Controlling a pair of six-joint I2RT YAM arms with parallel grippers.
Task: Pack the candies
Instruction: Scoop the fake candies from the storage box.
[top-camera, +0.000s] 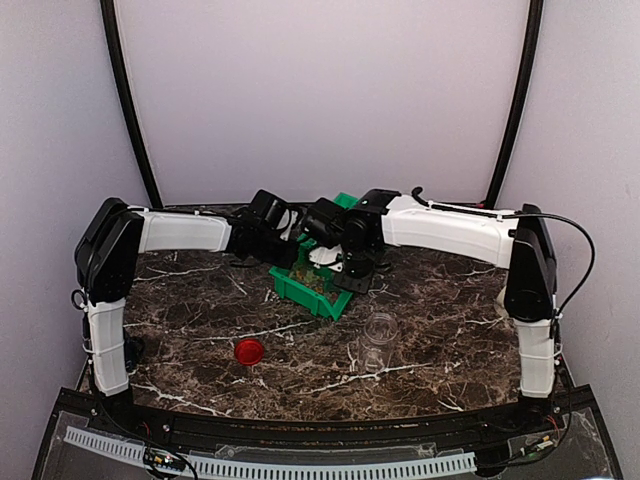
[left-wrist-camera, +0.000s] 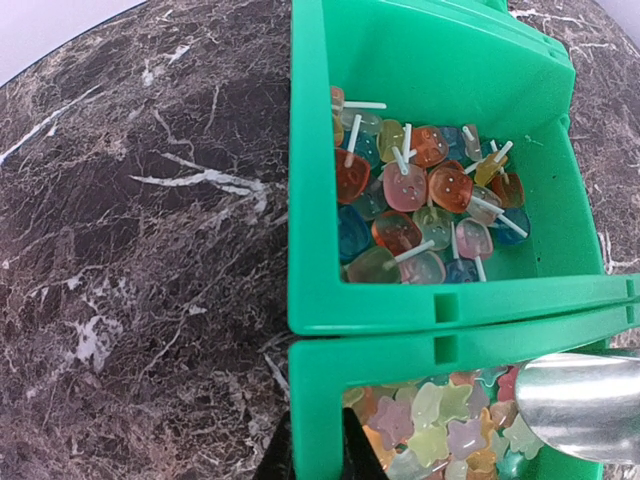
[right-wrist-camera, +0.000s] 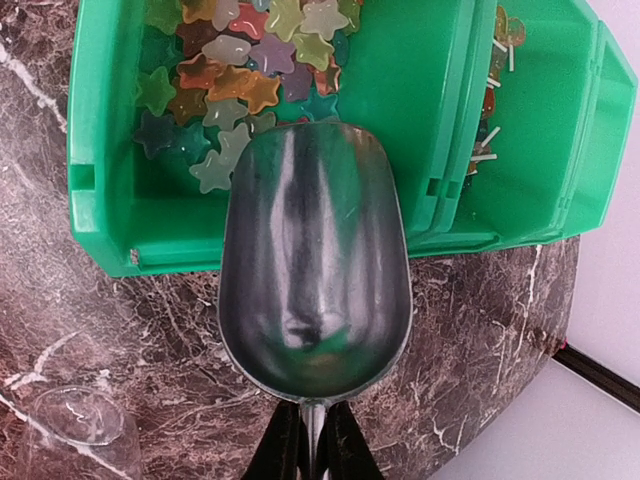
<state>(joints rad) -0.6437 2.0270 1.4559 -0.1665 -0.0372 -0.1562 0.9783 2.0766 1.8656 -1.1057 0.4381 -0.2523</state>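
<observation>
Lying loose in the near compartment of the green bin (right-wrist-camera: 100, 200), the candies (right-wrist-camera: 240, 60) are seen as a shallow heap of small star shapes, mostly orange, gold and pale green, gathered against the wall farthest from the right wrist. No shared direction can be given for them: each star lies more or less flat and is turned its own way, and none has a long axis. Stick lollipops (left-wrist-camera: 420, 200) fill the next compartment, with sticks pointing many ways. A metal scoop (right-wrist-camera: 315, 270) is held over the bin's near wall, its long axis running from the handle at the wrist to the open mouth, which is aimed at the candies; its bowl is empty. The handle is clamped between the right fingers (right-wrist-camera: 275, 455), which are closed narrowly on it. An outer wall of the bin is pinched between the left fingers (left-wrist-camera: 272, 465), also nearly closed. On the counter (left-wrist-camera: 150, 250), well apart from the bin, an upright clear jar (top-camera: 378, 340) appears empty, and a red lid (top-camera: 249, 350) lies off it. Packing is judged to be barely begun: nothing is seen scooped or poured, so scooping, filling and capping are all left.
</observation>
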